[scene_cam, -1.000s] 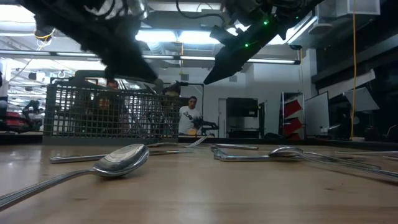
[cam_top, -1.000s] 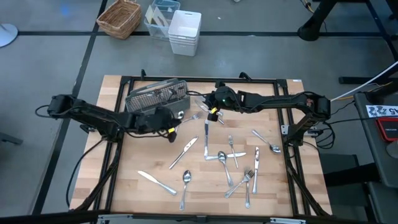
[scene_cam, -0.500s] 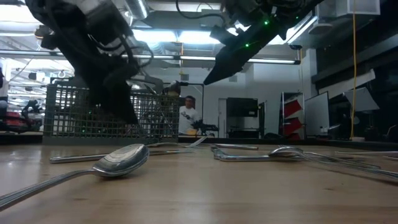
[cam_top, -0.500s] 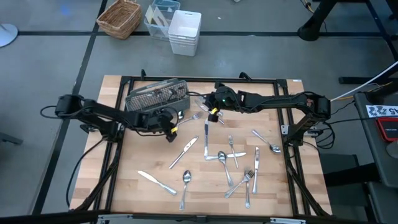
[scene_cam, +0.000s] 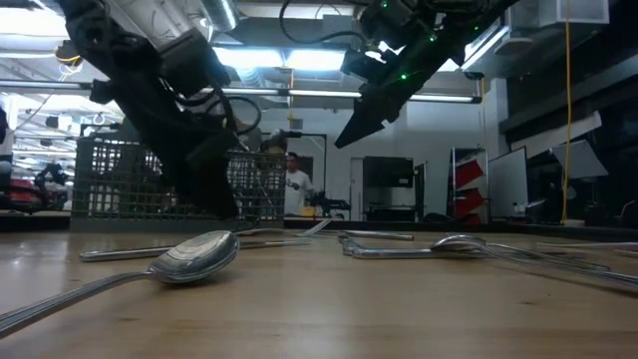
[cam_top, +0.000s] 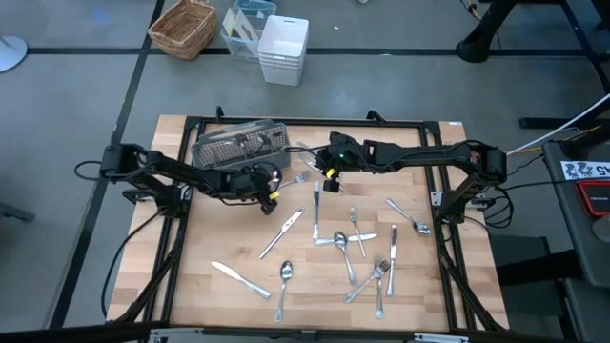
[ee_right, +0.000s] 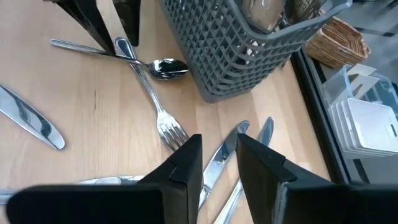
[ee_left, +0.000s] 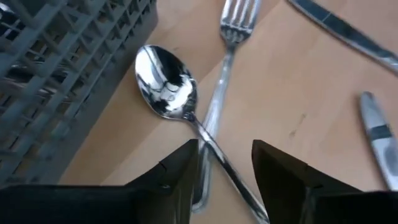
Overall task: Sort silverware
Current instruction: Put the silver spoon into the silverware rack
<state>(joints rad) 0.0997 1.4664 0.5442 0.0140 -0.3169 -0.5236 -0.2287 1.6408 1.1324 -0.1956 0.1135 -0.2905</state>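
Cutlery is scattered loose over the pale wooden table, presumably so that each piece can be picked singly and dropped into the grey wire-mesh rectangular caddy at the far side. The left gripper is held low beside the caddy, its fingers parted and empty, straddling the handle of a small shiny silver spoon; the spoon's bowl lies just beside the caddy wall, and its handle crosses a slim silver fork. The right gripper hangs above other pieces near the caddy, its fingers apart with nothing between them.
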